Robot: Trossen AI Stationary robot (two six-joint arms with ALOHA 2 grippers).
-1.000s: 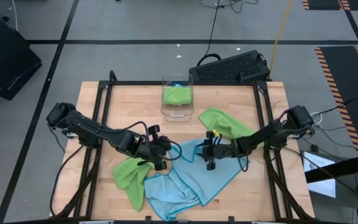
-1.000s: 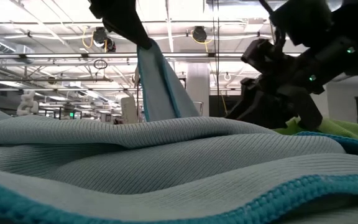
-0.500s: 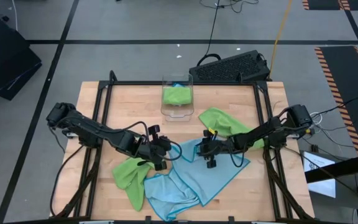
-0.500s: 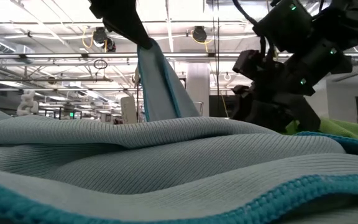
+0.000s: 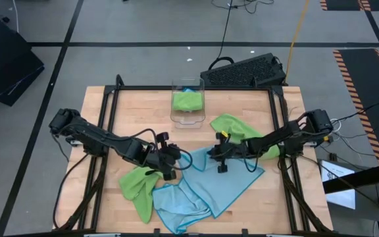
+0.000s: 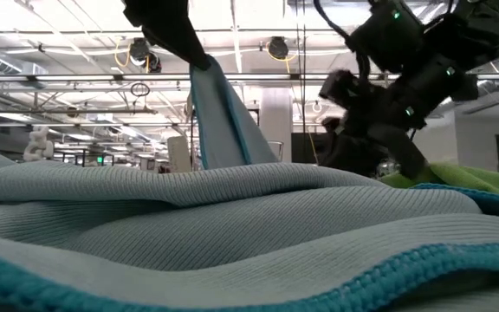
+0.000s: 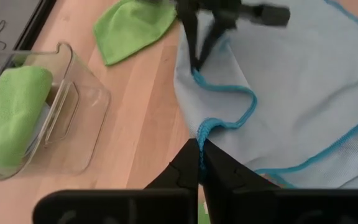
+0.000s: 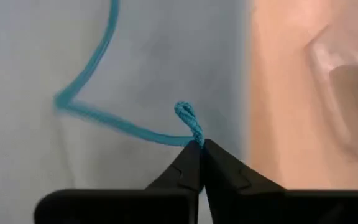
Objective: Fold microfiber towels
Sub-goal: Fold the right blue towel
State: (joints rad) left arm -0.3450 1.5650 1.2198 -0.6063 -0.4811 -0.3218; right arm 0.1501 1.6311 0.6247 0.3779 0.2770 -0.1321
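in the high view, the left gripper (image 5: 174,164) is over the left edge of the light blue towel (image 5: 206,186), and it pinches this edge with closed fingers. the right gripper (image 5: 217,155) is at the top edge of the same towel, also clenched on the hem. just below the left gripper lies a lime green towel (image 5: 139,187), partly under the blue one. behind the right gripper, under its arm, is a second green towel (image 5: 234,129). farther away from both grippers stands the clear plastic bin (image 5: 187,104) with a folded green towel (image 5: 187,101) inside. all is on the wooden table (image 5: 140,112).

in the low view, the blue towel (image 6: 232,234) fills the front, and a part of it rises up to the left gripper (image 6: 199,57) as a tall peak.

in the left wrist view, the closed fingers (image 7: 188,168) hold the blue hem; the bin (image 7: 45,121) is to the side, and the right gripper (image 7: 194,59) is ahead on the same towel.

in the right wrist view, the fingers (image 8: 191,165) are shut on a twisted piece of the dark blue hem (image 8: 189,121).
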